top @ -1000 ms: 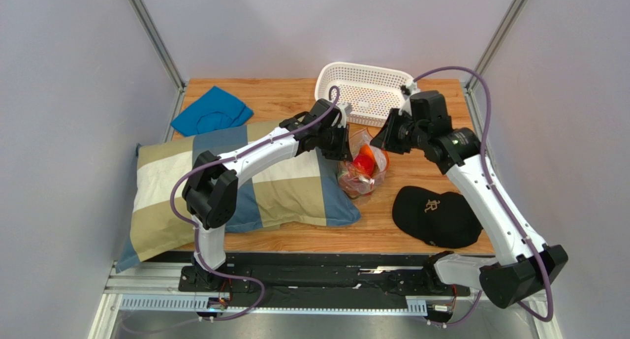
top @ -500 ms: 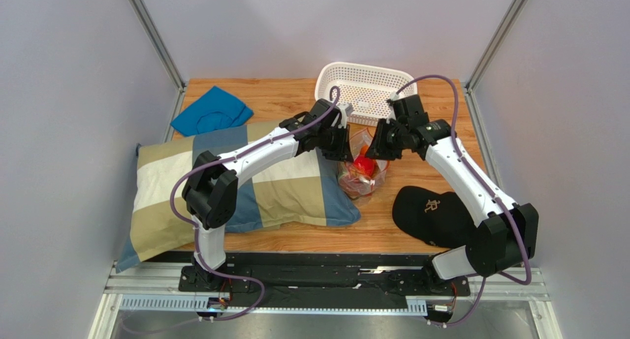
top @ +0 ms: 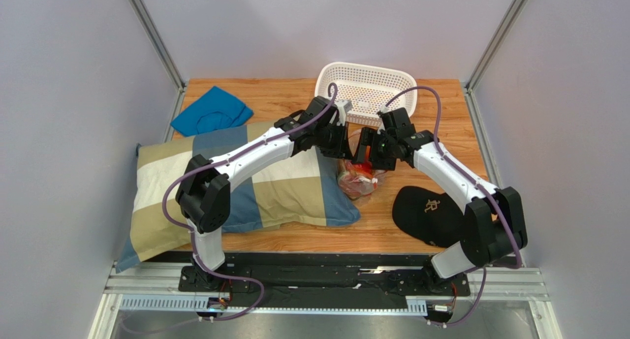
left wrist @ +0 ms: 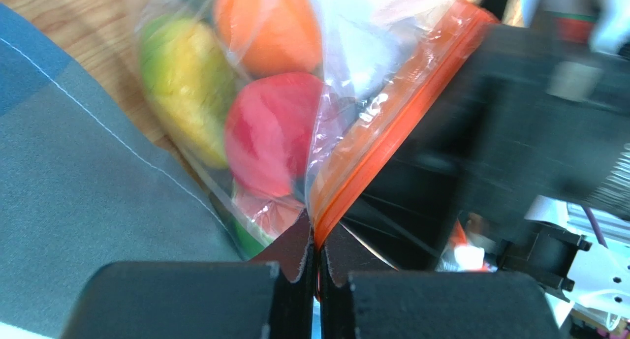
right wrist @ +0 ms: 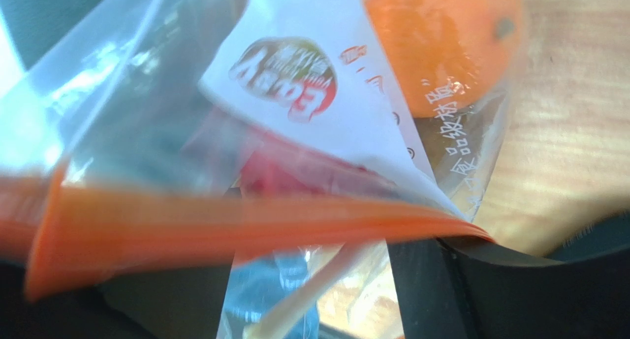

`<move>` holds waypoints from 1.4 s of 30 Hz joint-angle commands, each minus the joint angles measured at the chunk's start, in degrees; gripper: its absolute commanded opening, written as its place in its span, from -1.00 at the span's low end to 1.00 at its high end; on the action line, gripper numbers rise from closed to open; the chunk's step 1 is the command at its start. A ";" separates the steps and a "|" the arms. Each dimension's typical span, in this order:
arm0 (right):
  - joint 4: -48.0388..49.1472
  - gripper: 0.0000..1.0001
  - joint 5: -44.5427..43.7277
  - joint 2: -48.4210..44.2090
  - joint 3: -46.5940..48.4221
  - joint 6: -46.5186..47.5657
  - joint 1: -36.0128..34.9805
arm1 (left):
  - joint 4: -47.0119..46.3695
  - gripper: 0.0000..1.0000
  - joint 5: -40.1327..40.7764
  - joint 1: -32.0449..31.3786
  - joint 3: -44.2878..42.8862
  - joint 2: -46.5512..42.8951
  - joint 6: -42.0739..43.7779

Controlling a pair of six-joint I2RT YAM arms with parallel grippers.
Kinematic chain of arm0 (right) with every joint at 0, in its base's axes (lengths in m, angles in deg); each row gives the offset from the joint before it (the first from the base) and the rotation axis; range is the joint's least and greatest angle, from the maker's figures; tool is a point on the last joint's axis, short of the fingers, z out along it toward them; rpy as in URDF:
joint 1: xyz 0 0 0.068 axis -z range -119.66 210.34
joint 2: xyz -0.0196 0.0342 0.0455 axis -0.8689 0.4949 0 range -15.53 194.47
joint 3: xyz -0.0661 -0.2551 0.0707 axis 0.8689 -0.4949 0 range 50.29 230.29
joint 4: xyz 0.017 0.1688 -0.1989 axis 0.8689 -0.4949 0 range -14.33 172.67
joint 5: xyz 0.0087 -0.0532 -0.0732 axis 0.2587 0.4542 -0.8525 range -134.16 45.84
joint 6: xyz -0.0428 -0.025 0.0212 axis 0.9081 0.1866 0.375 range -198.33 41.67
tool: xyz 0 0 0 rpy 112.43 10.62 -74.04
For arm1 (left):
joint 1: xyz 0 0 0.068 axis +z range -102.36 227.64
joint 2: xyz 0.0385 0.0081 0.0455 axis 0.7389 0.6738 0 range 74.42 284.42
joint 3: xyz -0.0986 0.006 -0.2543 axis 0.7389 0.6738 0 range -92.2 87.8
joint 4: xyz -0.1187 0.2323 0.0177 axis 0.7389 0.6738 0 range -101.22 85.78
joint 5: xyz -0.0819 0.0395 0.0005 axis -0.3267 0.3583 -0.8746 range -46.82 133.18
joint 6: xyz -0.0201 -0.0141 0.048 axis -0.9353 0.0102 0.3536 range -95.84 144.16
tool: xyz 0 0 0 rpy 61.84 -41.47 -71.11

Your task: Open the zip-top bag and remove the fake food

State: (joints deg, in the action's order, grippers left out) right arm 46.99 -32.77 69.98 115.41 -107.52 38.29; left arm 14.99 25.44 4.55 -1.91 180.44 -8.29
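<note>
Top view: a clear, crinkly plastic zip-top bag (top: 361, 178) with an orange-red zip strip sits on the wooden worktop (top: 296, 95) near its middle, closer to the far edge. Its lower part rests on the wood and its mouth is lifted. The bag touches the right edge of a checked beige, white and blue pillow (top: 244, 184) on the left side. The left gripper (top: 346, 143) and right gripper (top: 367, 148) meet at the bag's mouth. A white perforated plastic basket (top: 366, 88) stands at the far edge. A blue folded cloth (top: 212, 110) lies by the far left corner, and a black cap (top: 436, 215) toward the near right corner.

Left wrist view: the left gripper (left wrist: 318, 239) has its black fingers pressed together, pinching the end of the orange-red zip strip (left wrist: 384, 147). Inside the bag (left wrist: 355, 81) is the fake food: a red round piece (left wrist: 270, 132), an orange one (left wrist: 266, 22) and a yellow-green one (left wrist: 185, 88). Pillow fabric (left wrist: 74, 191) fills the left. The right gripper's black body (left wrist: 517, 132) is blurred, just beside the strip.

Right wrist view: the right gripper (right wrist: 310, 280) has its fingers spread, with the zip strip (right wrist: 222, 221) lying across the gap. Behind it, the bag's white printed label (right wrist: 310, 95), the orange fruit (right wrist: 444, 44) and a red piece (right wrist: 296, 173) show through the plastic.
</note>
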 commanded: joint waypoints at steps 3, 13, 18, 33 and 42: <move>12.10 0.57 -3.57 4.13 -2.71 2.20 -0.02 | 0.68 -1.00 0.86 -0.68 -0.64 -2.31 1.51; 25.40 0.57 -2.87 9.84 -6.60 2.47 -0.72 | 1.11 -1.00 1.57 -0.68 0.68 -2.04 0.89; 30.04 0.53 -1.56 11.78 -7.64 2.56 -0.81 | 1.56 -1.00 1.48 -0.68 0.85 -2.39 1.33; 10.47 -1.00 -3.75 -5.96 -7.03 2.56 -0.72 | 3.23 -1.00 3.59 1.08 -1.08 -3.18 5.55; -0.44 -1.00 -2.87 -18.18 -2.11 -0.69 -0.63 | 3.84 -1.00 1.30 1.17 -1.17 -2.04 6.52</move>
State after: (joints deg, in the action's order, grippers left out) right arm 51.34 -34.76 56.26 108.41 -106.21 37.64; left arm 17.90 28.67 5.42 -1.39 180.26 -3.39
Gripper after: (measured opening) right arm 0.649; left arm 0.003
